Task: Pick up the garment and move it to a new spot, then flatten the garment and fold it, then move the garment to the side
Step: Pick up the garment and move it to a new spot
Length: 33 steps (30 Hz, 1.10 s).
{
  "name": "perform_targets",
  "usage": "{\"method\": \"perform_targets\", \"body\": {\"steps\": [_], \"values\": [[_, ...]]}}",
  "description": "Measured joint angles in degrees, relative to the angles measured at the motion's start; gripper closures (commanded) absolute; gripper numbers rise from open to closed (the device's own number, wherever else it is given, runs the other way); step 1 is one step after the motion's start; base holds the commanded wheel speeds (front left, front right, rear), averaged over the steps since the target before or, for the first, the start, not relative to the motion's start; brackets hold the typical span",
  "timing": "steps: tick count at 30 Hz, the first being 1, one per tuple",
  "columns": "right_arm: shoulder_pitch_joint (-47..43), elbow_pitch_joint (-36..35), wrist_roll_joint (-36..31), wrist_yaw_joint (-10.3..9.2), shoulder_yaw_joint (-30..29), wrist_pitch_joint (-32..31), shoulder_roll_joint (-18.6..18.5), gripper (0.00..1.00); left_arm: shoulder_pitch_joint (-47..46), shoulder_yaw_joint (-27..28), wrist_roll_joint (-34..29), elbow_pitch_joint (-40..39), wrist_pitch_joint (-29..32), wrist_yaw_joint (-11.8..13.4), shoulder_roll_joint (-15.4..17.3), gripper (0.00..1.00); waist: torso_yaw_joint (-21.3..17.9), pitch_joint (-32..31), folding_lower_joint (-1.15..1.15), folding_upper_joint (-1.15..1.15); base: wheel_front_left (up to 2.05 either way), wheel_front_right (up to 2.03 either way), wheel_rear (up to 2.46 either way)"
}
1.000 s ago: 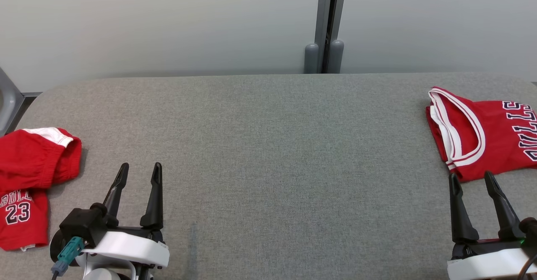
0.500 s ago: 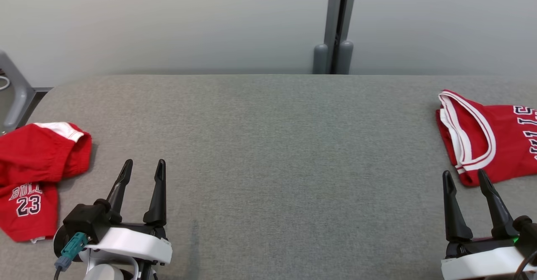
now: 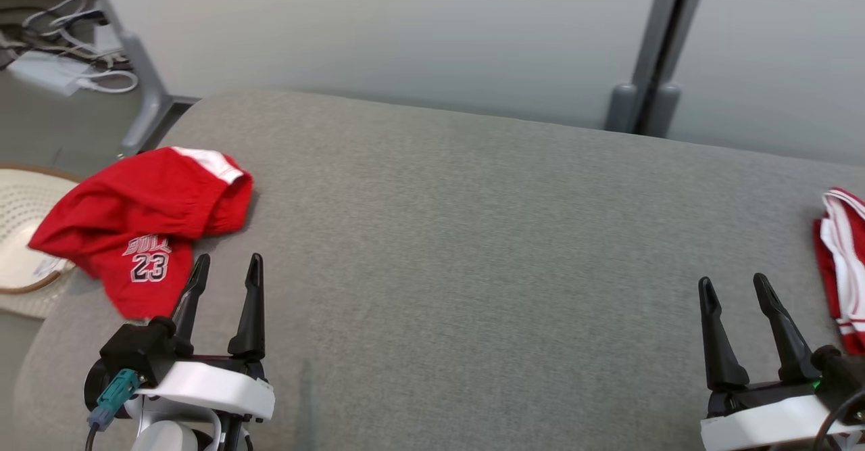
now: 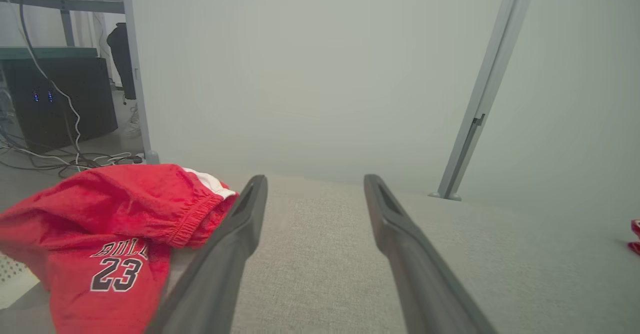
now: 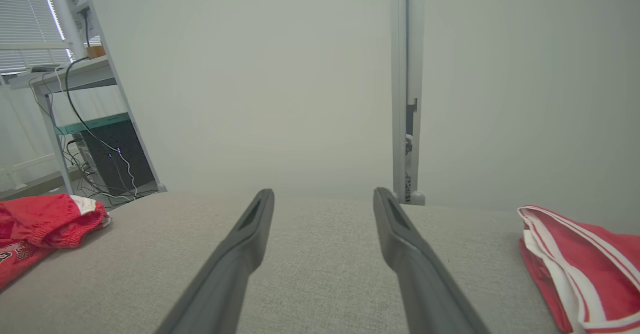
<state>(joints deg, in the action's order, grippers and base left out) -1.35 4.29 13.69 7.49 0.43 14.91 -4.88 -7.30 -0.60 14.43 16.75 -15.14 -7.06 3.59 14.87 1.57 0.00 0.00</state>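
The red shorts [image 3: 142, 228] lie crumpled at the left end of the surface [image 3: 473, 234], one edge seemingly over its rim. Your left gripper [image 3: 228, 262] hovers at that end, fingers apart and empty; the right gripper [image 3: 732, 280], likewise apart, sits at the right end. Pinch the raised waistband fold, not flat cloth, then lift clear before carrying toward the middle.

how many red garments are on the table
2. The shorts lie crumpled at the table's left end, partly over its edge, just ahead of the left gripper. The jersey lies at the right end, cut off by the head view's edge. More may be out of frame.
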Motion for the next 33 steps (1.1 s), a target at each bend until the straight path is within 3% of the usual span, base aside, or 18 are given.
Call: {"method": "perform_targets", "body": {"steps": [16,33], "values": [[2.26,2.08,0.79,0.0,3.3,-0.01,-0.46,0.0,-0.55,0.69,-0.05,1.43,0.0,-0.2,-0.4,0.0,10.37,1.04,0.0,0.0,0.0,0.0,0.0],[2.6,2.68,1.01,0.0,4.08,0.0,-0.58,0.0,-2.65,0.2,1.51,2.72,0.0,-0.33,0.21,0.0,12.79,0.97,0.0,0.0,0.0,0.0,0.0]]}}
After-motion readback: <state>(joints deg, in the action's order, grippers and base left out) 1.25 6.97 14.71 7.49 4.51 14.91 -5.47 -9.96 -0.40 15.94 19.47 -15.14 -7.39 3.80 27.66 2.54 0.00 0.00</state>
